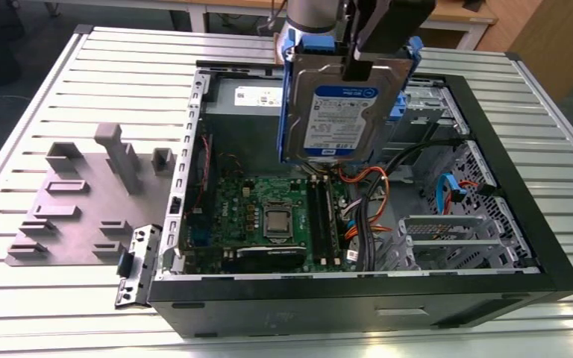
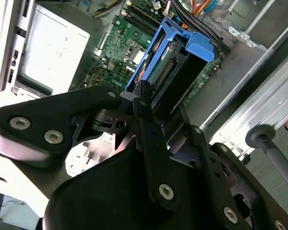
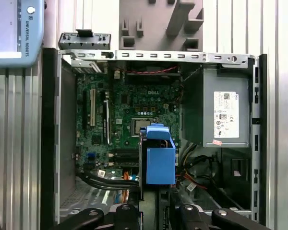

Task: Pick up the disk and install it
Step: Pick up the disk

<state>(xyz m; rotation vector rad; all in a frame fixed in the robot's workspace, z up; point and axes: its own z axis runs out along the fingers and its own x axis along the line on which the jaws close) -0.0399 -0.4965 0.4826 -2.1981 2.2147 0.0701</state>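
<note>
Slatted silver table (image 1: 57, 313), dark floor (image 1: 3, 112) at the exterior view's left, wooden desk (image 1: 451, 10) far behind, wooden panel (image 1: 555, 41) far at the exterior view's right.

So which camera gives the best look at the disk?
The exterior view: the disk hangs upright from the gripper above the computer case, labelled face toward the camera. Both wrist views show its blue carrier end-on.

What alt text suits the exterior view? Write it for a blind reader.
The gripper holds the disk upright by its top edge above an open computer case on a slatted metal table. A green circuit board lies inside, and a grey block sits at the exterior view's left.
</note>
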